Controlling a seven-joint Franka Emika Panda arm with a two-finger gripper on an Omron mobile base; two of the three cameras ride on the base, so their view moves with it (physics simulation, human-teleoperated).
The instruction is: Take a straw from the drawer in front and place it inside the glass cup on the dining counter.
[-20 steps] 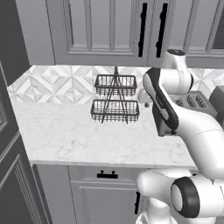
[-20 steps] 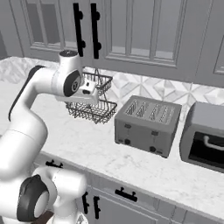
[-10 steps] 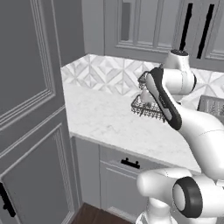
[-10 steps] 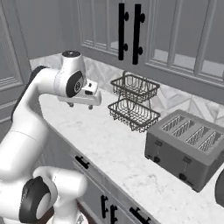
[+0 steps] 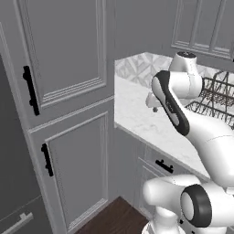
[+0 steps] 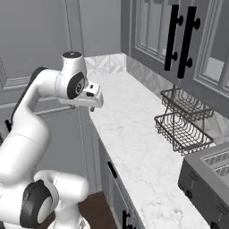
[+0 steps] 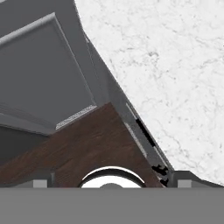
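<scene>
No straw or cup could be seen, so the straw's place could not be told. A closed drawer (image 5: 157, 170) with a small black handle (image 5: 164, 166) was set under the marble worktop (image 6: 129, 134). A wrong drawer might be picked, or the arm knocked against the wire rack (image 6: 181, 123) on the right. The gripper (image 6: 93, 95) was held high over the worktop edge, pointed down, jaws spread wide, nothing held.

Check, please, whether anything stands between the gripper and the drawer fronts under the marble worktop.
No: the gripper hangs open above the near edge of the marble worktop. Nothing lies between it and the drawer fronts below. The fronts are shut, so whatever they hold is hidden.
</scene>
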